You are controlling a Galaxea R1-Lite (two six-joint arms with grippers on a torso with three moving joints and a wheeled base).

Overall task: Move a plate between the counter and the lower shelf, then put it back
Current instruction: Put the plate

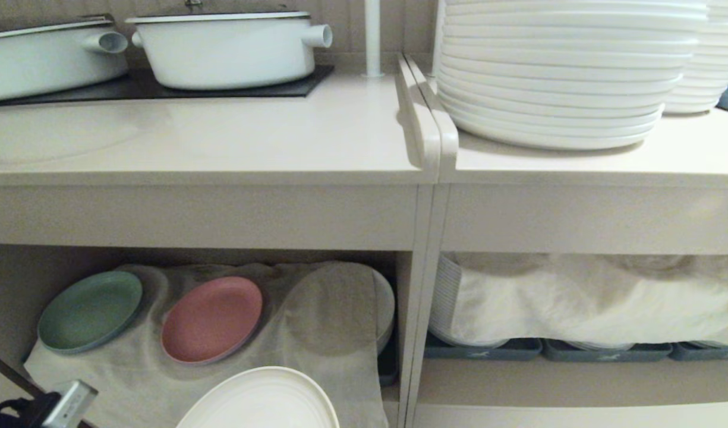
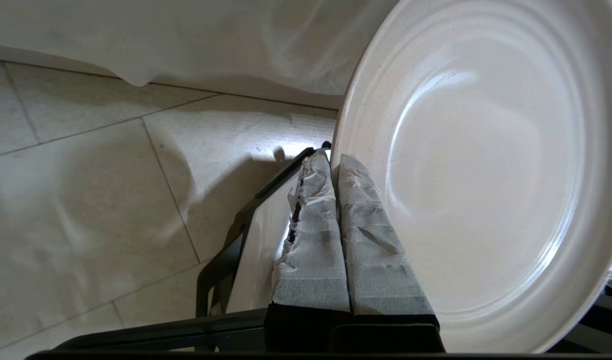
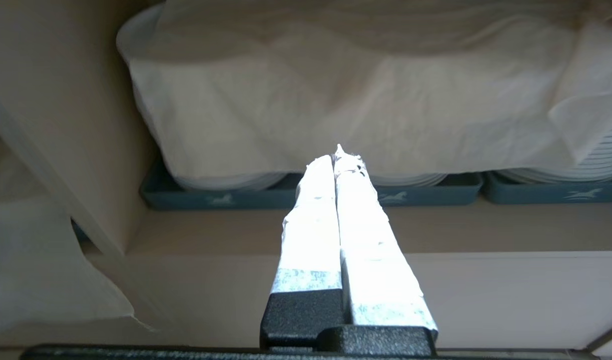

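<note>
So the left end effector [image 2: 335, 165] is pinching the rim of the cream plate [image 1: 262, 401], taped fingers [image 2: 370, 240] clamped narrow with the plate's edge squeezed between them; in the head view the plate is hanging at the near edge of the scene, in front of the lower shelf [image 1: 1, 285] and well below the desk [image 1: 221, 142]; under it in the left wrist view there's only tiled floor [image 2: 86, 200], so it isn't resting on anything, it's being carried.

Inside that shelf a green plate [image 1: 90, 312] and a pink plate [image 1: 212, 318] are lying on the gauzy cloth [image 1: 328, 333], with another pale plate tucked under the cloth at the right; up top there are two white pots [image 1: 221, 47] on the black hob [image 1: 161, 89] and a big stack of white dinner plates [image 1: 554, 77] on the right.

The right end effector [image 3: 338, 160] is pressed shut on nothing, parked facing the neighbouring compartment with the blue trays [image 3: 286, 195].

My read: we're somewhere mid-trip between shelf and desk; I can't tell which leg it is from this alone; either way the plate is down at neither spot yet, so at least one placing is left to do.
</note>
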